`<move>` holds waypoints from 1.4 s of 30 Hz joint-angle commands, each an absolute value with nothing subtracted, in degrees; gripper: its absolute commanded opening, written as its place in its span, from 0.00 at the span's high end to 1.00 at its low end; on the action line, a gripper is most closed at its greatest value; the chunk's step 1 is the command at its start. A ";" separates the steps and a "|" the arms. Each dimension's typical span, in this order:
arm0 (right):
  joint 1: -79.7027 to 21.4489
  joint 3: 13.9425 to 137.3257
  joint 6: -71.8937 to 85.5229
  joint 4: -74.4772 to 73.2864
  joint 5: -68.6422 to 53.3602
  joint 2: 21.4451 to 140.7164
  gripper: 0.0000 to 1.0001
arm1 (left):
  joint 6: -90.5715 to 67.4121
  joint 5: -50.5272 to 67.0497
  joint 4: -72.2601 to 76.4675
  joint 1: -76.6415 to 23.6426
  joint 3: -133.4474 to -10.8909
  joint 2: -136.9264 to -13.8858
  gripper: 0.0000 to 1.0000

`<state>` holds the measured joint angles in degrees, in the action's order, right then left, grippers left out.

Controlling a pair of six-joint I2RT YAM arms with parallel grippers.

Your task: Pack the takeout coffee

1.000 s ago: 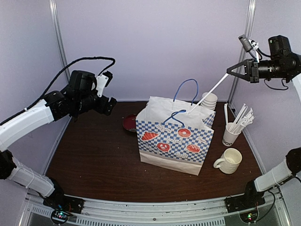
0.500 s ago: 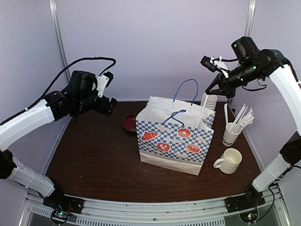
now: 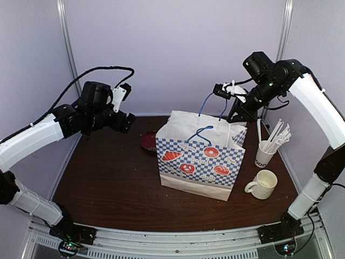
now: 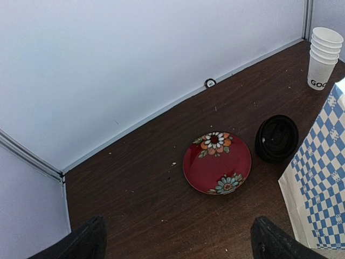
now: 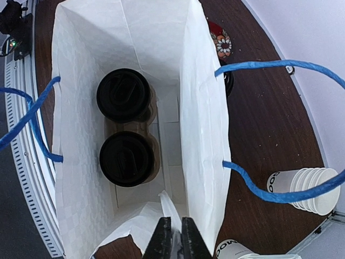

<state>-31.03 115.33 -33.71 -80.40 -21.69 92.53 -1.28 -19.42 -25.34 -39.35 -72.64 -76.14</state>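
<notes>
While the right gripper [image 5: 172, 237] pinches one white straw [image 5: 167, 208] at the bottom edge of its wrist view, one paper bag [image 5: 151, 38] stands open beneath it, with two cups inside. The upper lidded cup [image 5: 123, 95] and the lower lidded cup [image 5: 127, 158] sit side by side in one brown carrier [image 5: 152, 125], centre left. Fingers spread wide and holding nothing, the left gripper [image 4: 178, 243] hangs above one red plate [image 4: 216, 163], one stack of black lids [image 4: 276, 138] and, upper right, one stack of white cups [image 4: 323, 56]

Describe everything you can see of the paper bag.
The bag stands upright and open on the table, white paper printed with blue checks and red pastry pictures, plain white inside, with two blue cord handles. At its bottom sit two black-lidded cups in a brown carrier. The right tool hangs over its mouth, holding a white straw that dips in.
</notes>
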 commanded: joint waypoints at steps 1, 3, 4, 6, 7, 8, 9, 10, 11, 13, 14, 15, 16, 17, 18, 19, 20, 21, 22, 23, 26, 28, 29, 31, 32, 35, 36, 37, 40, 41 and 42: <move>-31.73 115.43 -34.10 -81.50 -20.05 93.54 0.81 | -0.55 -18.92 -23.57 -39.11 -72.49 -76.31 0.03; -31.73 115.93 -33.34 -81.26 -19.27 93.60 0.69 | -0.53 -18.85 -23.56 -39.11 -72.51 -76.27 0.03; -31.71 116.41 -33.31 -81.55 -19.19 93.56 0.66 | -0.59 -18.78 -23.57 -39.11 -72.55 -76.28 0.03; -31.72 117.11 -33.15 -81.79 -19.38 93.41 0.60 | -0.58 -18.71 -23.58 -39.11 -72.51 -76.26 0.03; -31.66 117.18 -33.14 -81.89 -19.41 93.16 0.58 | -0.61 -18.64 -23.60 -39.11 -72.50 -76.16 0.03; -31.56 117.22 -33.20 -81.89 -19.30 92.91 0.57 | -0.56 -18.57 -23.57 -39.11 -72.52 -76.12 0.03; -31.32 116.97 -33.14 -81.91 -19.17 92.65 0.56 | -0.55 -18.61 -23.62 -39.11 -72.54 -76.15 0.03; -30.71 116.65 -33.01 -81.79 -19.24 92.19 0.55 | -0.57 -18.62 -23.56 -39.10 -72.54 -76.05 0.03; -29.70 116.06 -32.86 -81.67 -19.66 91.62 0.54 | -0.59 -18.65 -23.60 -39.11 -72.55 -75.98 0.03; -26.15 113.75 -32.47 -79.95 -22.21 89.28 0.54 | -0.60 -18.79 -23.57 -39.11 -72.56 -75.65 0.03; -23.72 112.15 -32.43 -78.76 -24.09 87.93 0.54 | -0.59 -18.98 -23.58 -39.11 -72.52 -75.44 0.03; -21.43 110.28 -32.37 -77.19 -25.63 86.38 0.53 | -0.55 -19.10 -23.56 -39.11 -72.47 -75.29 0.03; -18.67 108.33 -31.93 -75.36 -26.42 84.88 0.52 | -0.53 -19.24 -23.58 -39.11 -72.49 -75.21 0.03; -16.68 105.83 -31.28 -72.90 -26.66 83.01 0.51 | -0.60 -19.24 -23.58 -39.11 -72.53 -75.09 0.03; -14.86 103.35 -30.68 -70.43 -26.66 81.44 0.49 | -0.57 -19.24 -23.60 -39.11 -72.66 -75.04 0.03; -13.20 100.95 -29.90 -67.30 -26.58 79.69 0.48 | -0.55 -19.37 -23.79 -39.11 -72.86 -74.89 0.03; -11.48 98.46 -28.91 -64.72 -26.33 78.04 0.45 | -0.53 -19.67 -23.95 -39.11 -72.95 -74.69 0.03; -9.87 96.24 -27.52 -62.07 -26.02 76.67 0.43 | -0.57 -20.09 -23.99 -39.11 -73.00 -74.37 0.03; -7.97 94.01 -26.06 -59.67 -25.66 75.28 0.40 | 0.85 -20.63 -23.99 -39.11 -73.02 -74.03 0.03; -6.02 92.29 -24.56 -57.41 -25.38 73.77 0.36 | 1.06 -21.22 -23.86 -39.11 -72.93 -73.67 0.03; 0.94 88.75 -18.64 -51.42 -25.52 71.00 0.13 | 1.31 -22.20 -23.65 -39.11 -72.82 -72.69 0.03; 6.11 87.13 -13.97 -47.39 -27.11 69.47 0.01 | 1.25 -22.00 -23.51 -39.11 -72.74 -72.29 0.03; 7.93 86.51 -11.34 -45.79 -27.56 68.83 0.01 | 1.23 -21.80 -23.58 -39.11 -72.71 -72.17 0.03; 9.47 85.70 -6.53 -43.15 -24.05 67.70 0.01 | 1.08 -22.02 -23.49 -39.11 -72.90 -72.08 0.03; 9.51 85.52 -5.04 -42.46 -21.81 67.27 0.01 | 0.86 -22.56 -23.86 -39.11 -73.31 -72.05 0.03; 9.57 85.71 -2.81 -42.03 -16.37 66.00 0.01 | -2.36 -24.71 -27.75 -39.11 -76.59 -72.01 0.03; 9.58 85.92 -2.55 -42.21 -15.64 65.61 0.01 | -2.51 -25.16 -28.66 -39.11 -77.59 -71.93 0.03; 9.55 86.09 -2.60 -42.51 -15.41 65.09 0.01 | -2.54 -25.85 -28.88 -39.11 -77.77 -71.63 0.02; 9.51 86.33 -2.76 -43.36 -16.11 64.15 0.01 | -1.54 -27.50 -27.65 -39.11 -76.54 -70.85 0.03; 9.55 86.25 -3.06 -43.74 -17.37 63.97 0.01 | -1.30 -27.63 -27.29 -39.11 -76.32 -70.81 0.02; 9.53 86.00 -3.52 -43.91 -19.29 63.79 0.01 | -1.10 -27.54 -27.28 -39.11 -76.29 -70.81 0.03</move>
<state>9.39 85.91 -4.82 -44.80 -18.13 65.17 -1.13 -25.15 -28.49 -39.35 -75.55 -72.18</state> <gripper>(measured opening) 0.994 0.975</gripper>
